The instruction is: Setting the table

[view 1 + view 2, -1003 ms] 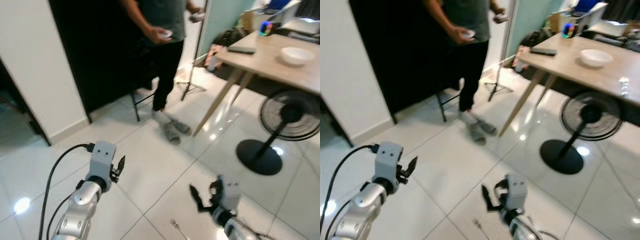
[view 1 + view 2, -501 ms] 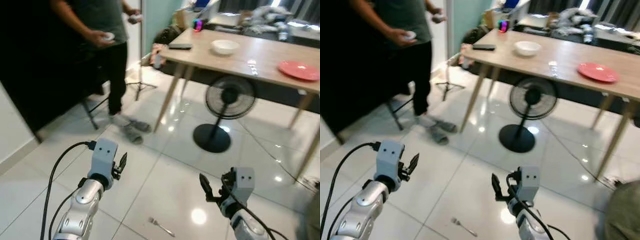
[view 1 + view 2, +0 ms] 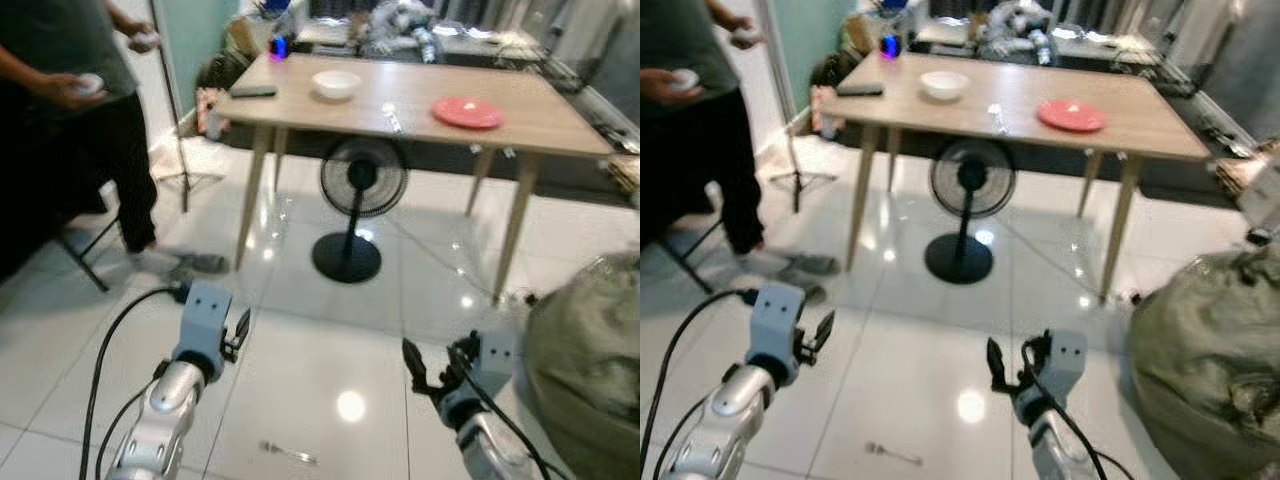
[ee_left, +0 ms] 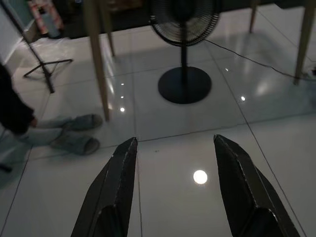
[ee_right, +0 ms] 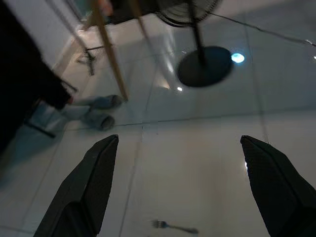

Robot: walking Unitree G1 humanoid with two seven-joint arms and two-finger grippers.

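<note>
A wooden table (image 3: pixel 560 112) stands ahead with a white bowl (image 3: pixel 336 84), a pink plate (image 3: pixel 467 112) and a small utensil (image 3: pixel 392 119) on it. A fork (image 3: pixel 288 454) lies on the white tile floor between my arms. My left gripper (image 3: pixel 240 328) is held low over the floor, open and holding nothing. My right gripper (image 3: pixel 430 370) is also low and open, its fingers (image 5: pixel 91 190) spread wide, with the fork (image 5: pixel 175 227) lying on the floor ahead of it.
A black standing fan (image 3: pixel 360 195) is under the table. A person (image 3: pixel 70 110) stands at the left holding small controllers, sandals (image 3: pixel 195 263) by their feet. A large grey-green sack (image 3: pixel 590 360) sits at the right. A tripod (image 3: pixel 180 150) stands near the table's left end.
The camera has swung right, bringing the whole table, the fan and the sack into view. Both grippers stay low and open. The fork now lies further left between my arms.
</note>
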